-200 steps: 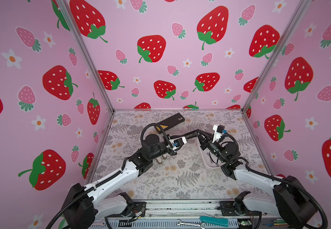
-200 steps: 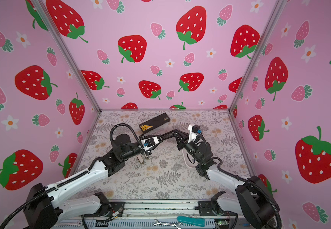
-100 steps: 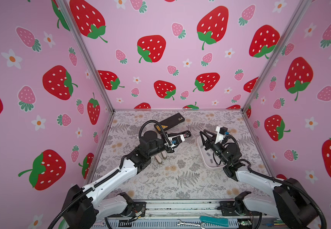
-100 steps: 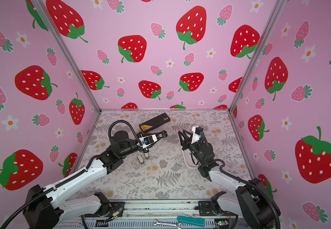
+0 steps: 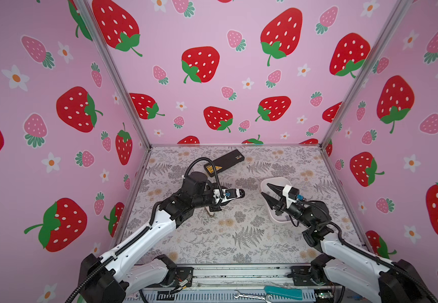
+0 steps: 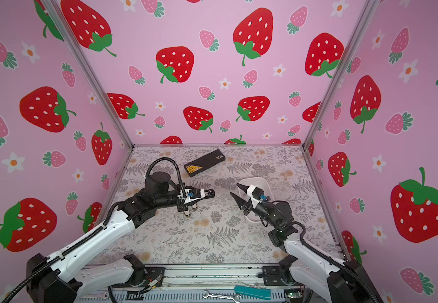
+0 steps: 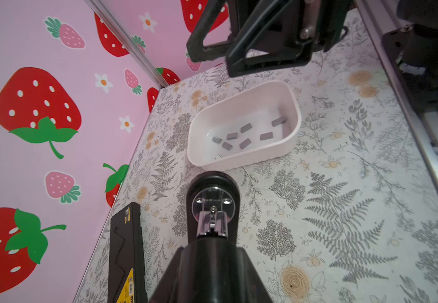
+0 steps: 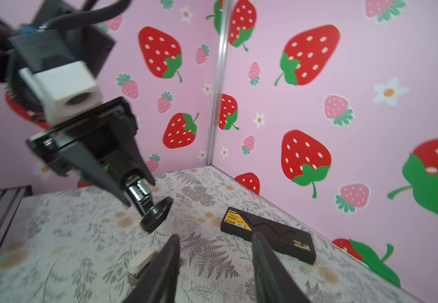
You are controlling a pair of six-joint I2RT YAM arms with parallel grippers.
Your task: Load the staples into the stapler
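Observation:
My left gripper (image 7: 210, 262) is shut on a black stapler (image 7: 212, 189) with chrome parts and a round end, held above the table and pointing toward the white tray (image 7: 286, 147). Several grey staples (image 7: 245, 128) lie loose in that tray. In the right wrist view the stapler (image 8: 157, 215) sticks out of the left gripper (image 8: 134, 189). My right gripper (image 5: 265, 190) hangs open over the tray (image 5: 278, 181) with nothing between its fingers (image 8: 170, 251). Both top views show the left gripper (image 6: 186, 206) partly hidden under its wrist camera.
A small cream stapler (image 8: 141, 259) lies on the table under the left gripper. A long black case (image 5: 224, 164) with a yellow label lies near the back wall. A wrench (image 5: 252, 296) and a teal-handled tool rest on the front rail. Pink walls enclose three sides.
My right gripper drew back from the stapler in the left gripper, moved right over the tray and opened. The left arm pulled slightly back and left, still gripping.

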